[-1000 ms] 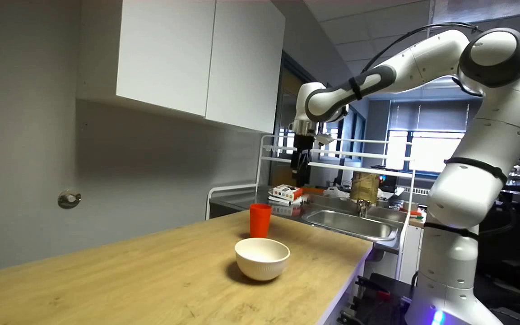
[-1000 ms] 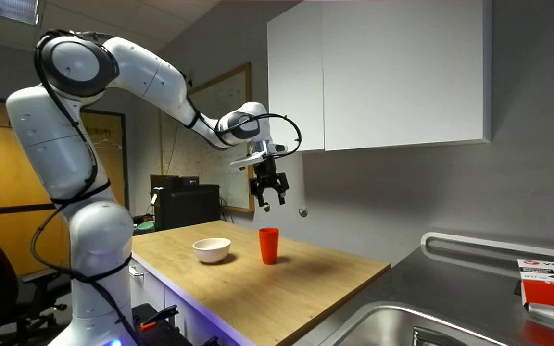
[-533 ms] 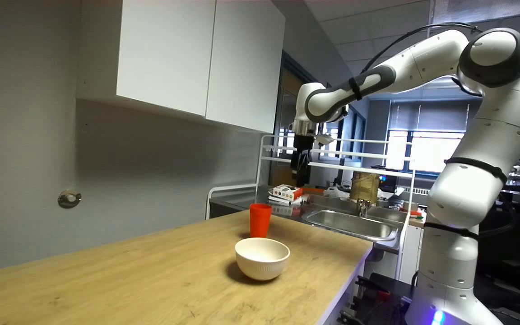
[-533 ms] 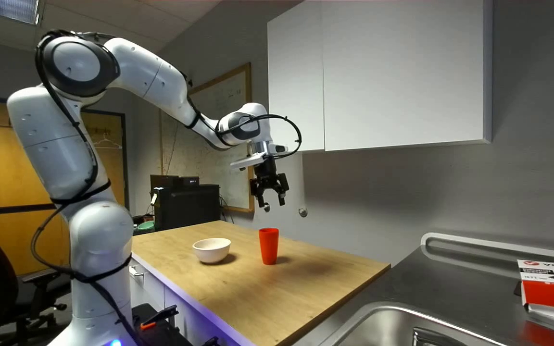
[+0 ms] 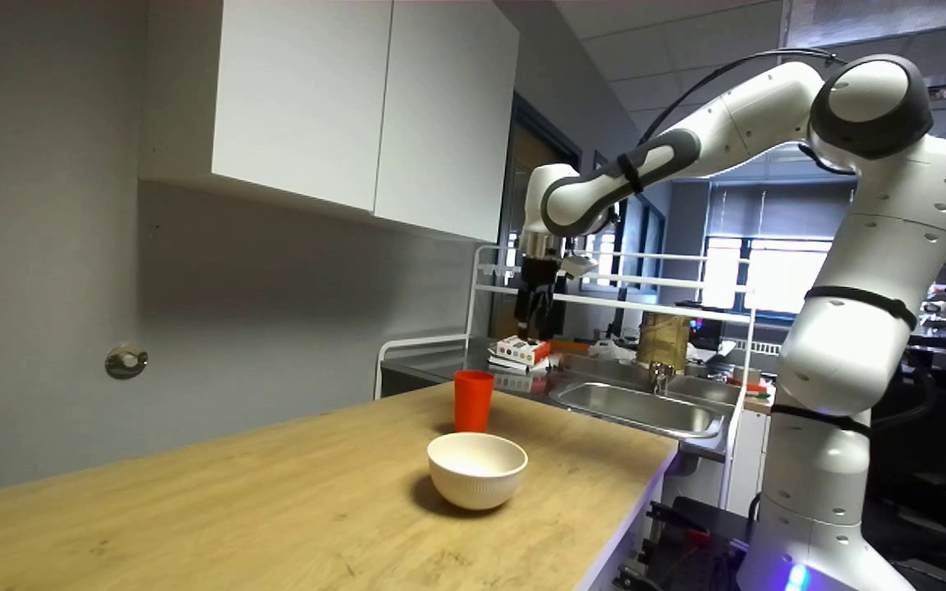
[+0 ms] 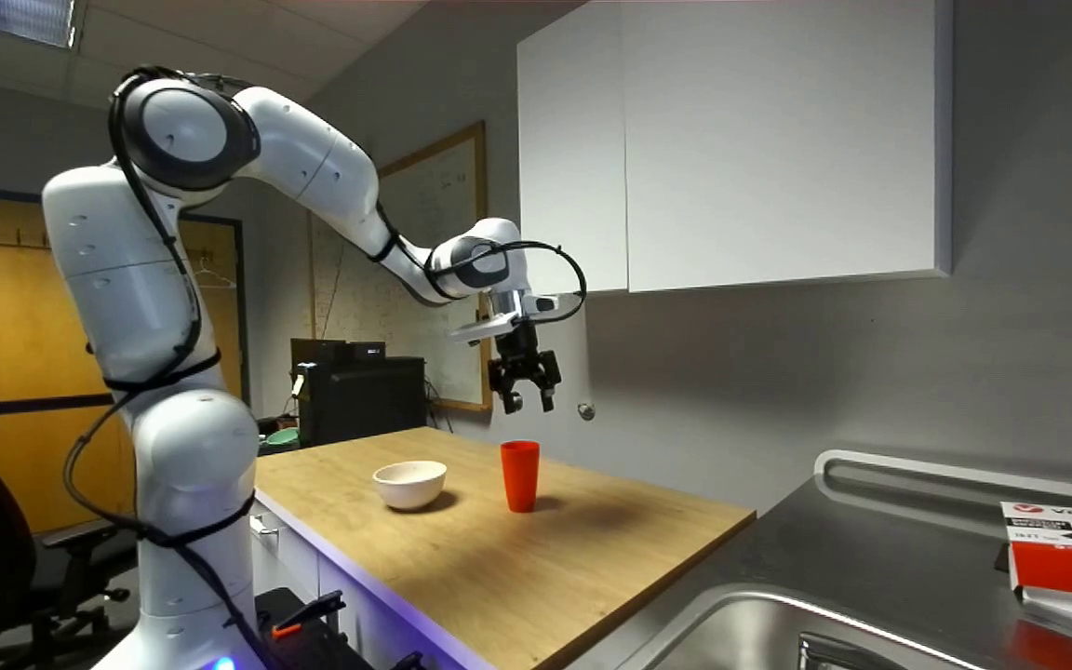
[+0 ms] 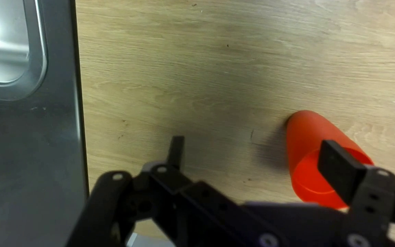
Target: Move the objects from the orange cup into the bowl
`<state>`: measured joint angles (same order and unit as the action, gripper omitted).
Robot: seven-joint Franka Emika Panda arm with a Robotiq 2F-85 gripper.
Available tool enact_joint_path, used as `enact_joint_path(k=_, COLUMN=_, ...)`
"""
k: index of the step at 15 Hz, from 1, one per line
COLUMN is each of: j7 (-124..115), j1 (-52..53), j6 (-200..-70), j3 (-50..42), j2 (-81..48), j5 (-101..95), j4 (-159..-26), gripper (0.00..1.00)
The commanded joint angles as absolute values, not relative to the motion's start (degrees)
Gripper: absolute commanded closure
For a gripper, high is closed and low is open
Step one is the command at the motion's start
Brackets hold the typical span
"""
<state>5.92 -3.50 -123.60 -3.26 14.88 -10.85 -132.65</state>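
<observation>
The orange cup [image 5: 473, 404] stands upright on the wooden table; it also shows in an exterior view [image 6: 520, 478] and in the wrist view [image 7: 305, 133]. The white bowl [image 5: 477, 486] stands beside it, apart from it, and also shows in an exterior view [image 6: 408, 489]. My gripper [image 6: 529, 408] is open and empty, well above the cup; it also shows in the wrist view [image 7: 253, 142]. There, one finger covers part of the cup's mouth. The part of the cup's inside that shows is plain red; the rest is hidden. The bowl's inside shows no objects in an exterior view.
The wooden table [image 5: 235, 517] ends at a dark counter [image 6: 834, 549] with a metal sink [image 5: 641, 406]. A red and white box [image 6: 1071, 558] lies on the counter. White wall cabinets [image 6: 778, 140] hang above the table. A wall [image 6: 731, 391] runs behind it.
Over the last half second my gripper has moved down and a little away from the robot's base. It stays open. The cup and the bowl have not moved.
</observation>
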Motion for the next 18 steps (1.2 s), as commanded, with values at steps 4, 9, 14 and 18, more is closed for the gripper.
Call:
enact_joint_path(k=4, j7=2.5, j1=-2.3, j6=-126.3, j3=-2.2, j2=7.3, j5=-8.5, j4=-128.3, gripper=0.0)
enact_joint_path(k=9, j7=2.5, j1=-1.5, j6=-128.0, j3=-1.6, j2=2.2, j5=-7.1, j4=-126.2, gripper=0.0)
enact_joint_path(k=14, j7=1.9, j1=-0.6, j6=-128.2, j3=-1.0, j2=-2.1, j5=-7.1, j4=-123.8, gripper=0.0)
enact_joint_path(k=18, j7=1.9, j1=-0.5, j6=-128.3, j3=-1.0, j2=-5.0, j5=-7.1, j4=-122.0, gripper=0.25)
